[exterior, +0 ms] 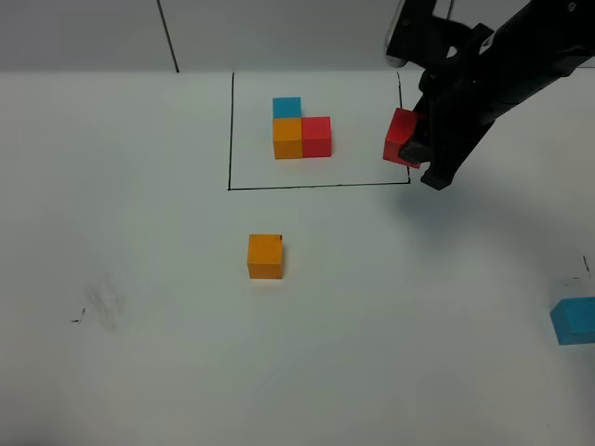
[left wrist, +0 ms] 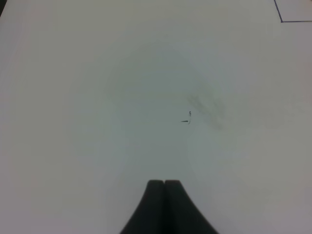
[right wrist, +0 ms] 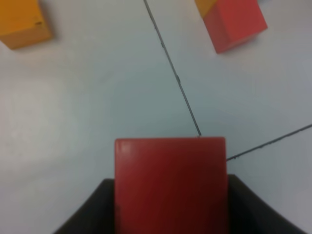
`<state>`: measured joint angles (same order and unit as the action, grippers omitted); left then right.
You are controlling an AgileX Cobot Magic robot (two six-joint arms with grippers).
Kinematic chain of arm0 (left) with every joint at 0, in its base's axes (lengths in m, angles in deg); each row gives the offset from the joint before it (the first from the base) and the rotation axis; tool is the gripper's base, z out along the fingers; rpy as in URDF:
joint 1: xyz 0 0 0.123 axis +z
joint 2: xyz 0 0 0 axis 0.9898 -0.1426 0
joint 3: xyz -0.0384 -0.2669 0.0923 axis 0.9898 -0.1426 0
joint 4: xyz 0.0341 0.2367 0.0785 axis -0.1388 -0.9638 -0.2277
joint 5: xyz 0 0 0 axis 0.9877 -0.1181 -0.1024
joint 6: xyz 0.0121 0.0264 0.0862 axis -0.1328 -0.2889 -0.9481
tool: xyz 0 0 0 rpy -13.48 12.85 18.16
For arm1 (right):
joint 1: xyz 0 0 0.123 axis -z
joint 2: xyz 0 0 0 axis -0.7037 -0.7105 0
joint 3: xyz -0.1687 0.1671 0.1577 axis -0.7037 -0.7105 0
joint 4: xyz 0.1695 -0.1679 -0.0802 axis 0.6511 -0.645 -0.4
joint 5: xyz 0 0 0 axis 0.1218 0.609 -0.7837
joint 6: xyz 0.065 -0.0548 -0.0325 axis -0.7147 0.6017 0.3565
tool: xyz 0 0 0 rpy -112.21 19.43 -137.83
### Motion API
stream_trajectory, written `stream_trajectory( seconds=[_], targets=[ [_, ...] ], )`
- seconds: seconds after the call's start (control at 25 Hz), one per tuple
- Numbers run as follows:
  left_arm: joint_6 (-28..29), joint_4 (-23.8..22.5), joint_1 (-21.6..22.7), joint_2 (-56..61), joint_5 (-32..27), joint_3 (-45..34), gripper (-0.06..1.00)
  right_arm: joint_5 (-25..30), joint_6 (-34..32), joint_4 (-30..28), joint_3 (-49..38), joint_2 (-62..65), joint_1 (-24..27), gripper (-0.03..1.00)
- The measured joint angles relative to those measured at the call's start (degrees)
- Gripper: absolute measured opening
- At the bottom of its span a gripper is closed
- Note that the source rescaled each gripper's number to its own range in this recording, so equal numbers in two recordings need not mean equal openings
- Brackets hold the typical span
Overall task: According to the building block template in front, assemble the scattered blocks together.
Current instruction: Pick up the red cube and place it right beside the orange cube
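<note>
The building block template (exterior: 302, 130) is a sky-blue, an orange and a red cube clustered inside a black outline (exterior: 231, 139) at the back of the table. My right gripper (exterior: 416, 149) hangs over the outline's right edge, shut on the loose red block (exterior: 401, 137), which fills the near part of the right wrist view (right wrist: 170, 185). A loose orange block (exterior: 265, 255) (right wrist: 22, 22) sits in front of the outline. A loose sky-blue block (exterior: 575, 321) lies at the table's right edge. The left gripper (left wrist: 164, 184) is shut and empty over bare table.
A grey smudge with a small pen mark (exterior: 100, 305) (left wrist: 207, 107) lies on the white table at the left. A corner of the outline (left wrist: 282, 21) shows in the left wrist view. The template's red cube (right wrist: 234, 22) shows beyond the outline line (right wrist: 175, 78).
</note>
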<state>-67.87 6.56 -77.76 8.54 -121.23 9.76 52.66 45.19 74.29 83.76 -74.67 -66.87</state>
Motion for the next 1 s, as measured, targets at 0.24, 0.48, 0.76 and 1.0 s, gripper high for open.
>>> stream_trajectory(
  seconds=[0.24, 0.48, 0.76, 1.0],
  targets=[
    [0.0, 0.0, 0.0, 0.0, 0.0, 0.0, 0.00, -1.7, 1.2, 1.1, 2.0, -1.8, -1.0, 0.43],
    [0.0, 0.0, 0.0, 0.0, 0.0, 0.0, 0.00, -0.1, 2.8, 2.1, 9.7, -7.1, -1.0, 0.43],
    [0.0, 0.0, 0.0, 0.0, 0.0, 0.0, 0.00, 4.5, 4.7, 2.9, 20.8, -15.9, -1.0, 0.43],
    [0.0, 0.0, 0.0, 0.0, 0.0, 0.0, 0.00, 7.4, 6.3, 5.2, 27.7, -22.8, -1.1, 0.43]
  ],
)
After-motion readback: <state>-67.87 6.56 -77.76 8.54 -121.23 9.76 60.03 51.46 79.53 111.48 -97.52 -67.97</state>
